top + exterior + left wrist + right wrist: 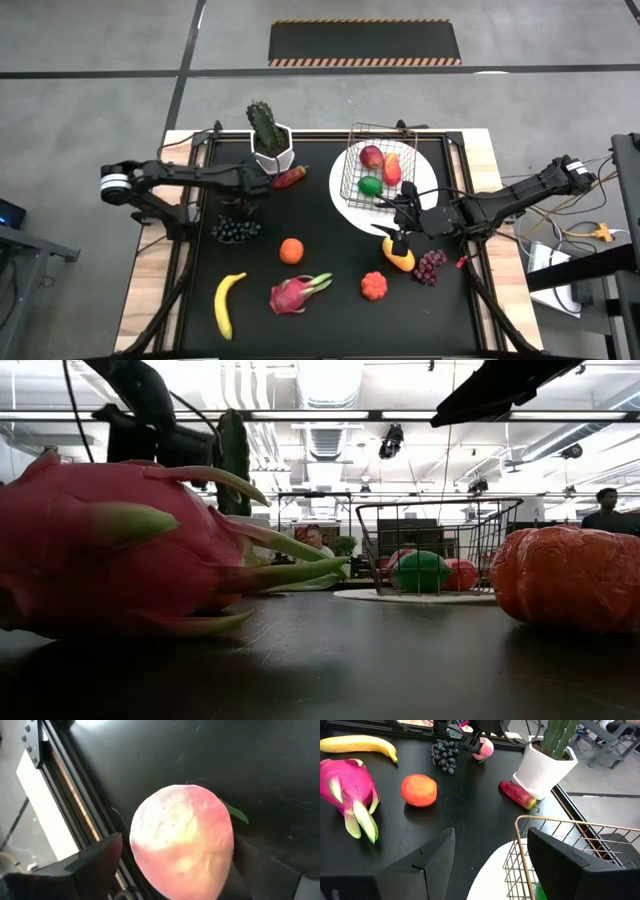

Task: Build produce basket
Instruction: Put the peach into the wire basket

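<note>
Now peach (182, 842) between left gripper (172, 870) fingers

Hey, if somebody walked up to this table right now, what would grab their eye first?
Probably the spiky pink dragon fruit near the front edge of the black mat, between the yellow banana and a small orange fruit. Next, the wire basket on the white plate at the back right, already holding several fruits. At back left, the left gripper sits open around a pink peach beside the dark grapes.
</note>
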